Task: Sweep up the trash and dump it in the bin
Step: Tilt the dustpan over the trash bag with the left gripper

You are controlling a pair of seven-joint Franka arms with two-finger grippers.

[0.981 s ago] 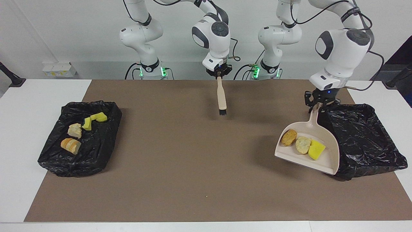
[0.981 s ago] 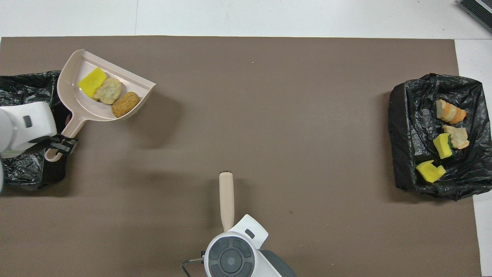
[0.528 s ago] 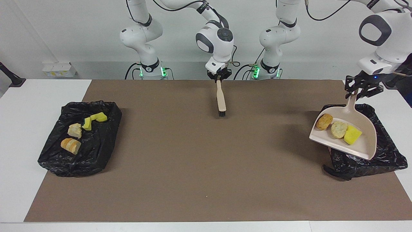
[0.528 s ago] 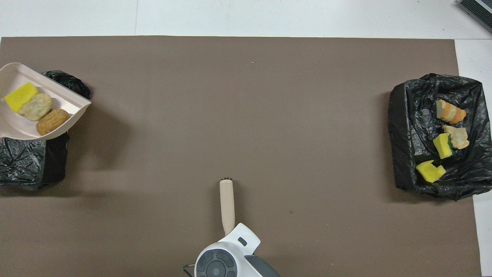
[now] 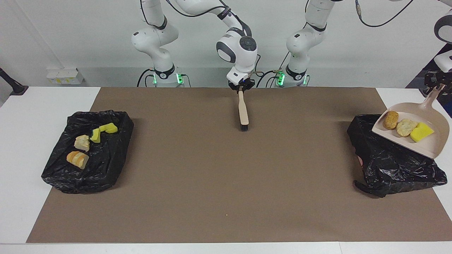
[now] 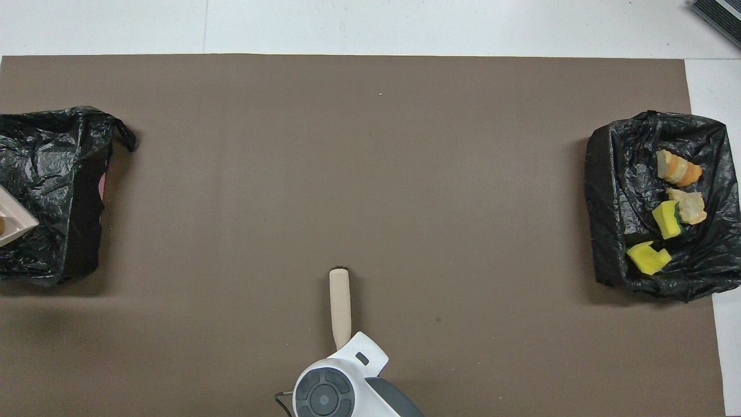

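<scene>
Left claw [image 5: 435,80] half cut off.

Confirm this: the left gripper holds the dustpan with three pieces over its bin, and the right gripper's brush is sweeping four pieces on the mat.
Wrong about the four pieces: the facing view shows them lying in the black-lined bin at the right arm's end, not on the mat. The brush in the right gripper has no trash by it. The rest holds: the left gripper holds the dustpan with three pieces over the other bin.
</scene>
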